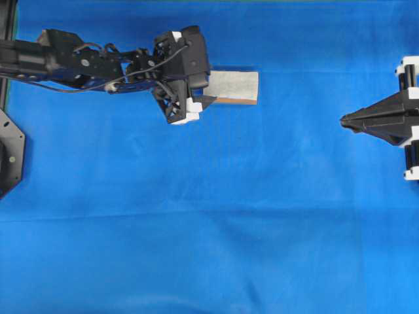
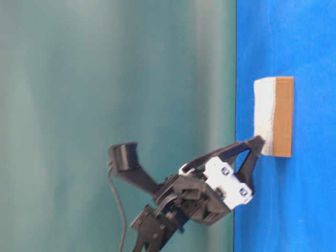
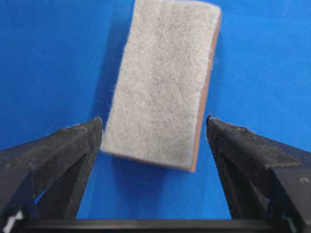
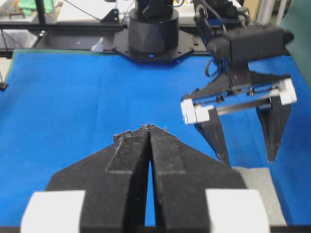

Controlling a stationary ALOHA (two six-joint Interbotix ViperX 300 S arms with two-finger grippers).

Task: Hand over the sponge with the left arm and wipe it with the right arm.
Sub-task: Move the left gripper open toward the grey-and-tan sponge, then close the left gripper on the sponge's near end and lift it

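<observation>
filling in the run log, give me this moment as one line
left gripper: open, straddling sponge end | sponge: flat on blue cloth, not gripped | right gripper: shut, apart, empty

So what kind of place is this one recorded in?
Probably a robotics lab bench: a blue cloth covers the table, two arms face each other, and cluttered equipment racks stand behind.

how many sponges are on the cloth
1. The sponge lies flat on the blue cloth, upper middle of the overhead view, at the left gripper. None seems hidden.
</observation>
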